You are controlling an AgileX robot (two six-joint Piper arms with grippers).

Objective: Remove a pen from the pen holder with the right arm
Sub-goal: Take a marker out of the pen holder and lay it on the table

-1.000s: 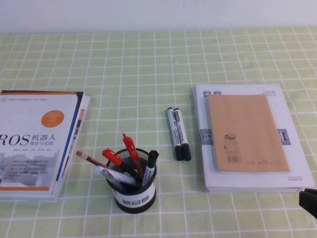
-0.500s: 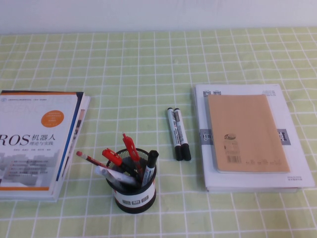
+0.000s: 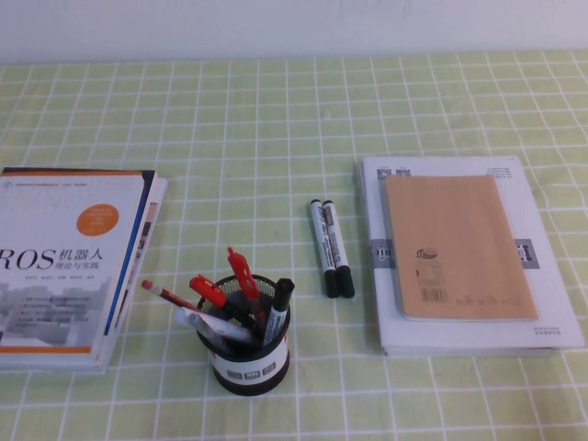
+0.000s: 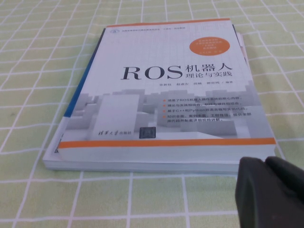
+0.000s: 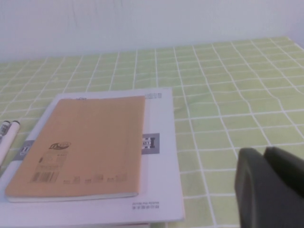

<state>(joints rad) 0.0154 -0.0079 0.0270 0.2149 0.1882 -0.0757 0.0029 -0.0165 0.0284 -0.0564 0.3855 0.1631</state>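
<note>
High view shows no arm above the table. The holder (image 3: pixel 248 363), full of pens (image 3: pixel 281 296), stands at the front. My right gripper (image 5: pixel 263 159) sits parked beside the notebook (image 5: pixel 90 142), jaws shut and empty. The left gripper (image 4: pixel 267 166), also shut and empty, waits by the book (image 4: pixel 166 95), clear of the work.

Textbook (image 4: pixel 161 95), white cover: title reads "ROS 机器人", with "理论与实践" beneath it. The author line, four bulleted lines and the publisher's mark above the orange stripe are too small to read with certainty. Orange disc (image 3: pixel 98 220) on the same cover: lettering illegible.

Brown notebook (image 3: pixel 455 243): small round logo and barcode near one edge, neither readable.

White book (image 3: pixel 551 322) beneath it: grey band with a black-and-white mark, fine print illegible.

Pen holder (image 3: pixel 246 363): dark label on its white band, unreadable.

Two marker pens (image 3: pixel 331 248): barrel labels unreadable.
</note>
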